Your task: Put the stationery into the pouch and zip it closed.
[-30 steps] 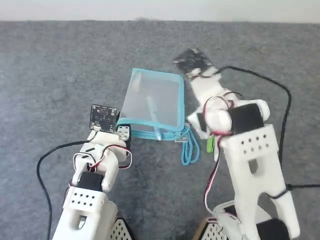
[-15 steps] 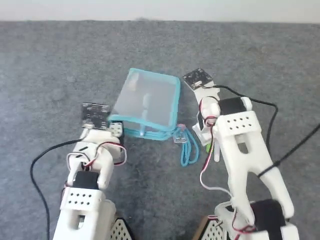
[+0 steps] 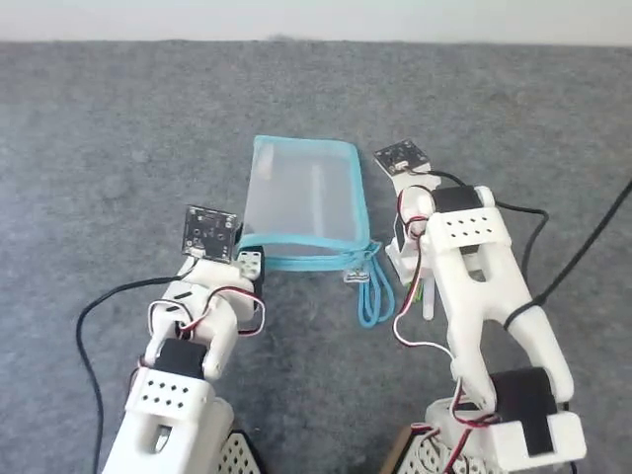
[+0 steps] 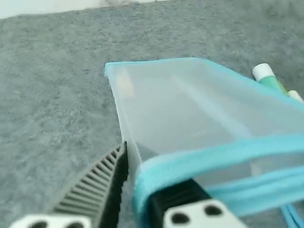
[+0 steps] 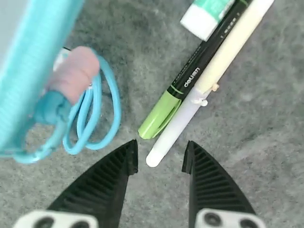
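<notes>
A translucent pouch [image 3: 301,197] with cyan trim lies mid-table, and a faint pale stick shape shows through it. My left gripper [image 3: 251,267] is shut on the near left end of the pouch's cyan rim [image 4: 190,164]. The pink zip pull [image 5: 73,71] and a cyan strap [image 5: 99,118] hang at the pouch's near right corner. Right of the strap lie a green-and-black marker [image 5: 190,90], a white pen [image 5: 213,71] and a white-and-green stick [image 5: 209,12]. Directly above the pen's near tip, my right gripper [image 5: 159,156] is open and holds nothing.
Grey carpet-like cloth [image 3: 118,148] covers the table up to a pale wall at the back. The cyan strap [image 3: 373,296] loops between the two arms. A black cable [image 3: 553,197] arcs off the right arm, another [image 3: 99,316] off the left.
The right arm came down from beside the pouch's far right corner to the pens. The left gripper pulled the pouch slightly leftward, then brought it back right.
</notes>
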{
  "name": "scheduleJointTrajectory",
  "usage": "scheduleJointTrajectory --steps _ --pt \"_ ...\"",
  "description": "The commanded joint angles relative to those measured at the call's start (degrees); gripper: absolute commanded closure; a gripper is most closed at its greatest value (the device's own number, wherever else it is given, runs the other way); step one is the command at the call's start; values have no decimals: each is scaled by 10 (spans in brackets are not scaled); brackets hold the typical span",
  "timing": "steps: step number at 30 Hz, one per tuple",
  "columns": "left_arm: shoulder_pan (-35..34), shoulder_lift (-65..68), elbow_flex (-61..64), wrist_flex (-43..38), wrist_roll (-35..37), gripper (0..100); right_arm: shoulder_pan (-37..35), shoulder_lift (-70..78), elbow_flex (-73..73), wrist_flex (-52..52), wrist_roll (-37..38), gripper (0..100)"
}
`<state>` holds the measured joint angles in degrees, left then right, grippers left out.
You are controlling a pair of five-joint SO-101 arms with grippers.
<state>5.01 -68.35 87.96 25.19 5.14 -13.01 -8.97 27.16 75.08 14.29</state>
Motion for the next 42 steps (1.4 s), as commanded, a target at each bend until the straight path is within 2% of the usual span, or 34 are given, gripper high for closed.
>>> scheduleJointTrajectory --steps 1,7,10,18,22,36,42 --pt "-40 -11 -48 4 4 988 7 -6 -5 -7 -5 829" --pt "-37 -11 -34 4 9 988 8 0 -4 -8 -9 829" --pt "11 -16 -14 4 -3 988 8 0 8 -15 -10 829" --pt "-42 -11 -36 4 14 988 51 0 26 -36 -11 829" --pt "-9 -15 -22 4 11 988 51 6 58 -81 -43 829" --pt "-17 -16 -22 4 11 988 61 117 66 -116 -49 833" --pt "-17 -16 -22 3 11 988 61 124 65 -115 -40 998"
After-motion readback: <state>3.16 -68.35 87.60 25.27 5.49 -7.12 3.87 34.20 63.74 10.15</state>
